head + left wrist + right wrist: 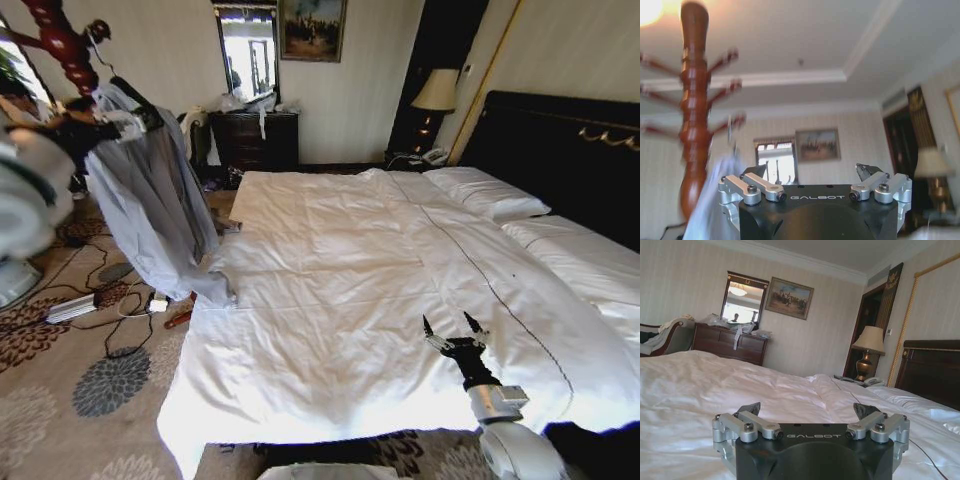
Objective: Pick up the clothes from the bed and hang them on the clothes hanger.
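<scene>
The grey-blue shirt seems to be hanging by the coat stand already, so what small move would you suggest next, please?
Probably ease the left pincer, open, away from the coat stand: the shirt hangs there, its hem touching the bed edge. The right pincer hovers open above the duvet.

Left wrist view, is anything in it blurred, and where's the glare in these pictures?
Left wrist view: the wooden coat stand is smeared by motion blur, with lamp glare in the corner beside it. Head view: the window is blown out white, and the left arm is blurred.
</scene>
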Robot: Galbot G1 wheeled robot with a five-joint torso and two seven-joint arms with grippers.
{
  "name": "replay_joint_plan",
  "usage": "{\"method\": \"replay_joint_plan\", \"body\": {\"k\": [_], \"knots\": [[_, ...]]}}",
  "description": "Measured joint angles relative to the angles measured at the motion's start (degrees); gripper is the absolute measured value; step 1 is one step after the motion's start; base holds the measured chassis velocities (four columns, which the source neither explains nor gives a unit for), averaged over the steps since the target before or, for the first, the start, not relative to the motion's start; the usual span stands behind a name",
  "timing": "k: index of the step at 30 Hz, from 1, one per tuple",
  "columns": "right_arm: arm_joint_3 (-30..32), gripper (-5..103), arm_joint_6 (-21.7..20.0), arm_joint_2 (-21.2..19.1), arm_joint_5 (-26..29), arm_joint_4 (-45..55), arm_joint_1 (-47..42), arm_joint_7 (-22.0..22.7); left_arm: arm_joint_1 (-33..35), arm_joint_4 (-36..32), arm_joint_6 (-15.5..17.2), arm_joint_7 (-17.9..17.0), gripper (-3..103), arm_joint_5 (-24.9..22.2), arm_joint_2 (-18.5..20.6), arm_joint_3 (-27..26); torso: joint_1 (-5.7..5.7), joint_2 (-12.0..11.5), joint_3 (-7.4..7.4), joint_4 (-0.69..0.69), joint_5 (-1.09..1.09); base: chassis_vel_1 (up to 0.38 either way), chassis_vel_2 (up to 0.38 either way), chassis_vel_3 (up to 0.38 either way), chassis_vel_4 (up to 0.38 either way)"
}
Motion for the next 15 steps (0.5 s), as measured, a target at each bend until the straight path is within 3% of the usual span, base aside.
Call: {"method": "replay_joint_plan", "body": {"k": [2,3,4,7,8,11,15], "knots": [[-0.01,100,0.00,0.00,0.00,0.01,0.02,-0.01,13.51,-1.83,-3.82,3.62,100,7.88,-6.01,-2.66,0.02,-0.01,0.01,0.01,-0.11,0.000,0.000,0.000,0.000],[-0.01,100,0.00,0.00,0.00,0.00,0.02,-0.01,18.24,-2.64,-5.73,4.90,100,10.61,-8.65,-2.78,0.02,-0.01,0.01,0.01,-0.02,0.000,0.000,0.000,0.000],[-0.01,100,0.00,0.00,0.00,0.00,0.02,-0.01,18.24,-2.64,-5.73,4.90,100,10.61,-8.65,-2.78,0.02,-0.01,0.01,0.01,-0.02,0.000,0.000,0.000,0.000],[0.00,100,0.00,0.00,0.00,0.00,0.00,0.00,28.16,-4.40,-11.56,8.66,100,17.93,-16.80,-2.45,0.00,-0.01,0.00,-0.05,0.02,0.000,0.000,0.000,0.000],[0.00,100,0.00,0.00,0.00,0.00,0.00,0.00,28.16,-4.40,-11.56,8.66,100,17.93,-16.80,-2.45,0.00,-0.01,0.00,-0.05,0.02,0.000,0.000,0.000,0.000],[-0.01,100,0.00,0.00,0.00,0.01,0.02,-0.01,36.54,-5.04,-17.21,12.40,100,25.26,-24.67,-2.00,0.01,-0.01,0.00,-0.01,0.00,0.000,0.000,0.000,0.000],[0.00,100,0.00,0.00,0.00,0.01,0.01,0.00,43.25,-6.51,-20.96,14.46,100,31.43,-30.88,-0.61,0.00,0.00,0.00,-0.02,0.02,0.000,0.000,0.000,0.000]]}}
